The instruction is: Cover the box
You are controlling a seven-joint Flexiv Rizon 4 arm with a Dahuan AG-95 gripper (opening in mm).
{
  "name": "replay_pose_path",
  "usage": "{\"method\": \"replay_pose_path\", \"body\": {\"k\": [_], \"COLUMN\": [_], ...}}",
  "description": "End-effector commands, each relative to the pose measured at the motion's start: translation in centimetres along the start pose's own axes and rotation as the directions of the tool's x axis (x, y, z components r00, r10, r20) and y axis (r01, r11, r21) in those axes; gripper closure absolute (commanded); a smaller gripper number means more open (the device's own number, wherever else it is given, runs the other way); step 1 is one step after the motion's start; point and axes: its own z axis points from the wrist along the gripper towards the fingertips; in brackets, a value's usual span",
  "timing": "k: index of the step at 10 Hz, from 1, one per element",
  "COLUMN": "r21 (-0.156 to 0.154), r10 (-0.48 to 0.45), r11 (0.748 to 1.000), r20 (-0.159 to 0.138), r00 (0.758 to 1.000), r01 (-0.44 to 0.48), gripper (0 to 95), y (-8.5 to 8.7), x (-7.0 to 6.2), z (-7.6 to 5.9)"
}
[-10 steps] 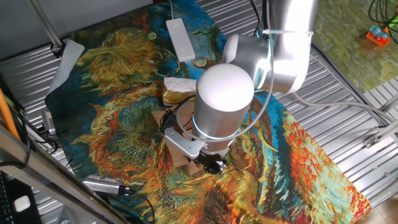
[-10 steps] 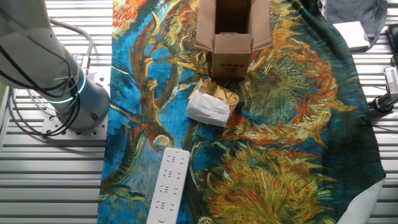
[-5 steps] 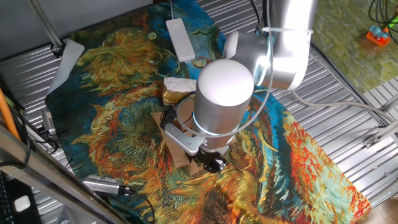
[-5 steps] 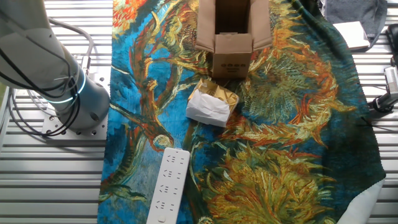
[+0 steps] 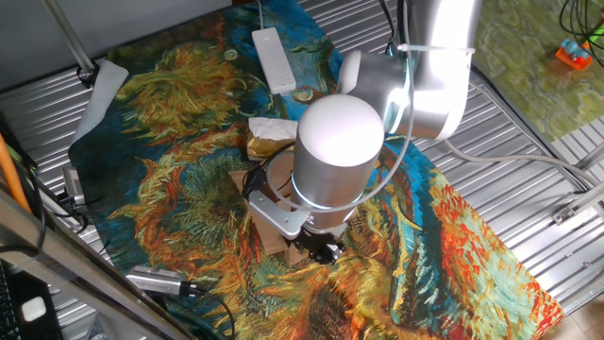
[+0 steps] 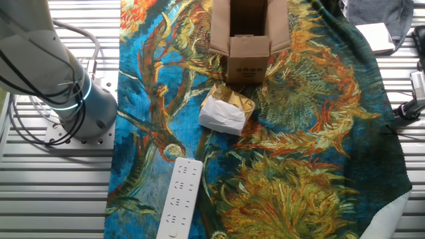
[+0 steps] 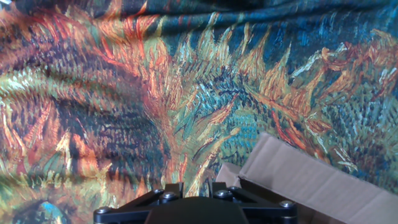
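1. So I'm hanging over the box [image 6: 248, 41] right now. It's plain brown corrugated cardboard, a squarish carton with its flaps standing open, top not covered yet. In the other fixed view it's sitting at the top edge of the picture, one flap folding toward the camera with a row of small printed dots below it.
2. The tablecloth [image 6: 305, 133] is doing that painterly sunflower thing: swirly orange, teal and yellow brushstrokes, slightly rumpled fabric draping over a ribbed metal table [image 6: 60, 192].
3. Just in front of the box a crumpled white-and-tan paper packet [image 6: 226, 111] is lying, wrinkly and soft looking. Closer to the camera a long white power strip [image 6: 178, 198] is resting flat, smooth plastic.
4. From one fixed view my glossy white rounded arm [image 5: 338, 156] is blocking most of the box; only a cardboard edge is peeking out beside it.
5. In the hand view I'm only seeing the black bolted base of my pincer [image 7: 194, 208] at the bottom edge, so I can't tell whether the fingers are spread or together. A cardboard flap is showing at lower right.
6. Compared with half a second back, my arm is barely shifting, and the box, packet and strip aren't moving.
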Motion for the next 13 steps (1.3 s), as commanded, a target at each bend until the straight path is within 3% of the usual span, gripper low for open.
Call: {"method": "replay_pose_path", "body": {"k": [1, 5, 9, 13], "r21": [0.000, 0.004, 0.002, 0.001], "r10": [-0.006, -0.011, 0.005, -0.004], "r11": [1.000, 1.000, 1.000, 1.000], "r20": [-0.002, -0.008, -0.042, -0.038], "r00": [1.000, 1.000, 0.999, 0.999], "r01": [0.006, 0.011, -0.005, 0.004], "gripper": [76.0, 76.0, 76.0, 76.0], "y": [0.0, 0.0, -0.8, -1.6], "x": [-0.1, 0.0, 1.8, 3.0], "z": [0.0, 0.0, -0.9, -0.3]}}
